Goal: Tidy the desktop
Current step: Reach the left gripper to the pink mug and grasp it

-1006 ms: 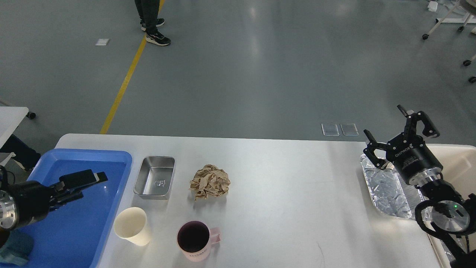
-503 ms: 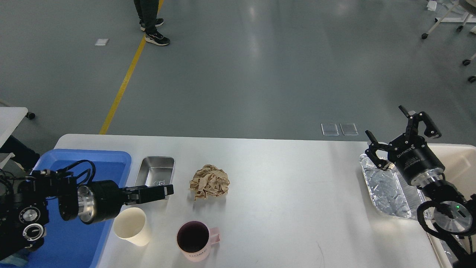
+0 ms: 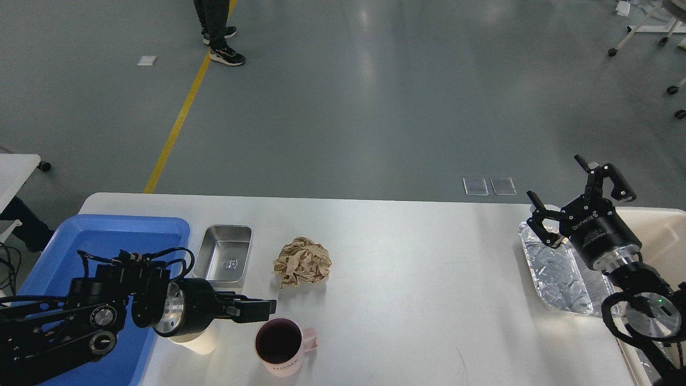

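The light grey-white desktop (image 3: 418,257) carries a crumpled brown paper ball (image 3: 302,262), a pink mug (image 3: 282,346) with a dark inside, a cream paper cup (image 3: 195,341) and a small steel tin (image 3: 225,259). My left gripper (image 3: 257,309) reaches in from the left over the paper cup and hides most of it. Its tip is just beyond the mug's far rim. Its fingers overlap side-on, so I cannot tell how they stand. My right gripper (image 3: 576,195) is open and empty above the far end of a foil tray (image 3: 557,276).
A blue plastic tray (image 3: 107,236) lies at the left end of the desktop, under my left arm. A beige bin (image 3: 664,230) stands at the right edge, beyond the foil tray. A person's legs (image 3: 217,32) stand on the floor far behind.
My left arm has swung right, from over the blue tray, past the steel tin, to over the paper cup beside the mug. The right gripper has barely moved.
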Motion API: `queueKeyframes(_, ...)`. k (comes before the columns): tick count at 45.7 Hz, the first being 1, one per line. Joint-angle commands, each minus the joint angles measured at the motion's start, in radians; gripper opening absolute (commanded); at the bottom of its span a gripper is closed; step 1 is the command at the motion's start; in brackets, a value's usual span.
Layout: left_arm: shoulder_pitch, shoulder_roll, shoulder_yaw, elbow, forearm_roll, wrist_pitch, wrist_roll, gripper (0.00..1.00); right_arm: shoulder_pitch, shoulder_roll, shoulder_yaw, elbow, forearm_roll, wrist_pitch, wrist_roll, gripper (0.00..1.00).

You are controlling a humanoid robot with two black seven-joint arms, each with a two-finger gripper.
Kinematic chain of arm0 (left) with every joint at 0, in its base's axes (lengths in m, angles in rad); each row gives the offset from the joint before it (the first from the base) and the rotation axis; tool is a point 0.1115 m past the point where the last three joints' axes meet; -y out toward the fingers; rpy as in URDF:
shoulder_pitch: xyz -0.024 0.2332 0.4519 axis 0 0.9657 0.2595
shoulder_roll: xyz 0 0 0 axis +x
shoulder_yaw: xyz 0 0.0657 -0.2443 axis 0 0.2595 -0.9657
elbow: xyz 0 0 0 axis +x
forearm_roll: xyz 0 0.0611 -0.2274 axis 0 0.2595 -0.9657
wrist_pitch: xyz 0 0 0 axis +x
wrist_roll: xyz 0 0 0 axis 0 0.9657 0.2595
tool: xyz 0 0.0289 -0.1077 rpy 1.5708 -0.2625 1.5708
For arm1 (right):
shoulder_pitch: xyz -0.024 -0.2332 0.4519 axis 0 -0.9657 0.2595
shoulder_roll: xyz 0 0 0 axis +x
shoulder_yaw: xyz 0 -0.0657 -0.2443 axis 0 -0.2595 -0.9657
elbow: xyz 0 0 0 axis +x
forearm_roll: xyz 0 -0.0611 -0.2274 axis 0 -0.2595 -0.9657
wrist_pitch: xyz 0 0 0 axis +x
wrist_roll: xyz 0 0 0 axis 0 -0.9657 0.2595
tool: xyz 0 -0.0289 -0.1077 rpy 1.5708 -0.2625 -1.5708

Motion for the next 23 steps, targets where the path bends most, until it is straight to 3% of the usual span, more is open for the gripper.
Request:
queueKeyframes(1,-0.037,-0.017,0.038,0.001,0.001,-0.042,0.050,0.97,0.001,0.002,0.001,0.000,0.000,0.000,0.000,1.00)
queueKeyframes(5,-0.057,-0.032,0.058,0.010,0.001,-0.051,0.075,0.97,0.001,0.000,0.003,0.000,0.000,0.000,0.001,1.00)
queueKeyframes(17,-0.082,-0.101,0.118,0.048,0.041,-0.068,0.076,0.96,0.001,-0.001,0.012,0.000,0.000,0.000,0.001,1.00)
queueKeyframes(23,-0.099,-0.132,0.133,0.068,0.050,-0.082,0.075,0.87,0.001,-0.001,0.015,0.000,0.000,0.000,0.001,1.00)
